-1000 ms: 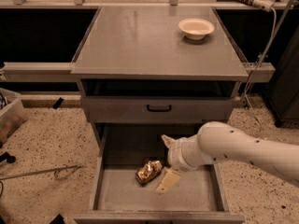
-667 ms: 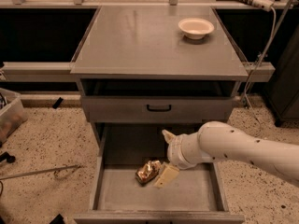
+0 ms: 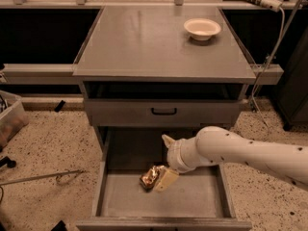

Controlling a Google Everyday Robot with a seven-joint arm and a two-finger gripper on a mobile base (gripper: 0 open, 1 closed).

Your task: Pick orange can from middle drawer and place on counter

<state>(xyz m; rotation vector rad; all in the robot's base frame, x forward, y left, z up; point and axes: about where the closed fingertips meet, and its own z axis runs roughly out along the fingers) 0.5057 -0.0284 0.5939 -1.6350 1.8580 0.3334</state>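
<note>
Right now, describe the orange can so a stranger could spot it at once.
Find the gray cabinet whose counter carries a white bowl, then look down into its open middle drawer. The orange can is inside it, right at the pincer: the only shiny, gold-orange thing there.

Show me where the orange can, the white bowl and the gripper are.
orange can [image 3: 148, 177], camera view, on its shiny side.
white bowl [image 3: 202, 28], camera view, inside its hollow.
gripper [image 3: 162, 179], camera view, on its pale tip beside the orange can, inside the middle drawer [image 3: 125, 196].
</note>
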